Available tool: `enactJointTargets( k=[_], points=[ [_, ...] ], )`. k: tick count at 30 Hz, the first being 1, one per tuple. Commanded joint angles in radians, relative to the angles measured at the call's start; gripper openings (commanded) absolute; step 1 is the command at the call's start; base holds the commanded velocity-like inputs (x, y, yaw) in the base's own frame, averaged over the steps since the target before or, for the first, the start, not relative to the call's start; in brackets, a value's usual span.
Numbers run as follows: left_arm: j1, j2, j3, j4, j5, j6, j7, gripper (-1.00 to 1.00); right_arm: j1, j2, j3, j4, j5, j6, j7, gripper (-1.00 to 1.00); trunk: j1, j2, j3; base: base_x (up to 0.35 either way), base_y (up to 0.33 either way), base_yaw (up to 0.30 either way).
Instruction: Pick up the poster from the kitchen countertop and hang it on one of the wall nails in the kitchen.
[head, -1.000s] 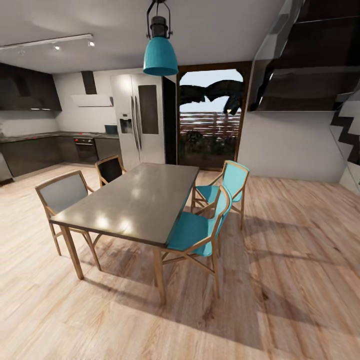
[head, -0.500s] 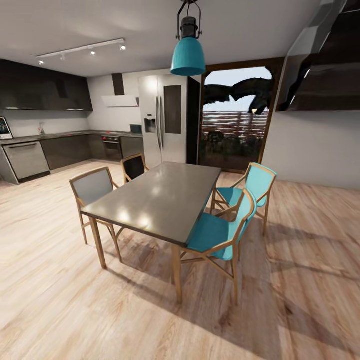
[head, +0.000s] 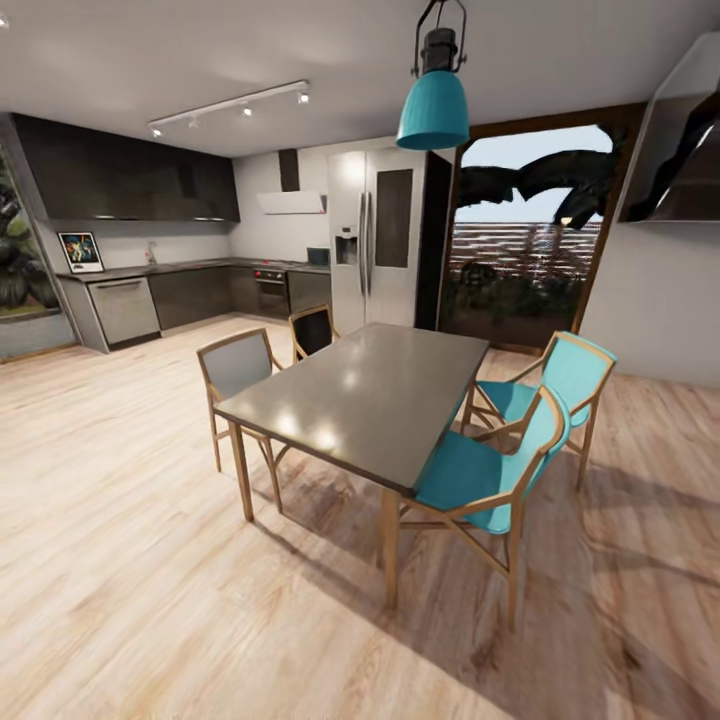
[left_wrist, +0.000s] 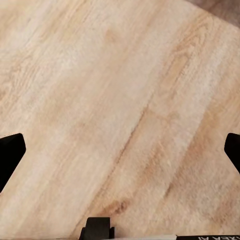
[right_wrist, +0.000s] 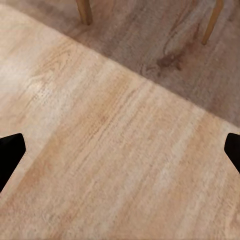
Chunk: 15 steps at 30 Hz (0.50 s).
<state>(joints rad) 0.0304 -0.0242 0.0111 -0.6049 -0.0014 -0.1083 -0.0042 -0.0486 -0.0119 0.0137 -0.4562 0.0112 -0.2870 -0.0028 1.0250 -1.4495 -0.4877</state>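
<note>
We see the poster (head: 81, 252) standing upright on the kitchen bench (head: 150, 270) at the far left of the room, well beyond the dining table (head: 370, 395) and its chairs. Our left gripper (left_wrist: 120, 150) and right gripper (right_wrist: 120, 150) both hang released above the wooden floor (head: 120, 560), holding nothing.

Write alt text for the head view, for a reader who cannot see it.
Far across a wooden floor, the poster stands upright on the kitchen countertop at the left. In the foreground a grey dining table with wooden and turquoise chairs sits under a teal pendant lamp.
</note>
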Motion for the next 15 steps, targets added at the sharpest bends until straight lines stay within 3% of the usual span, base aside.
enactJointTargets(
  k=[1,7,15],
  points=[
    [0.0,0.0,0.001,-0.001,0.0,-0.001,0.0,1.0,0.0,0.0,0.001,0.001,0.001,-0.003,0.0,1.0,0.0,0.0,-0.001,0.0,0.0,0.289],
    [0.0,0.0,0.002,-0.001,0.0,-0.001,0.0,1.0,0.0,-0.001,0.001,0.001,0.001,-0.002,0.001,1.0,0.0,0.0,-0.003,0.019,0.071,0.247],
    [0.0,0.0,0.002,-0.001,0.0,-0.001,0.0,1.0,0.0,-0.004,0.002,0.06,0.001,-0.001,0.001,1.0,0.0,0.0,-0.004,0.084,0.245,0.049]
  ],
)
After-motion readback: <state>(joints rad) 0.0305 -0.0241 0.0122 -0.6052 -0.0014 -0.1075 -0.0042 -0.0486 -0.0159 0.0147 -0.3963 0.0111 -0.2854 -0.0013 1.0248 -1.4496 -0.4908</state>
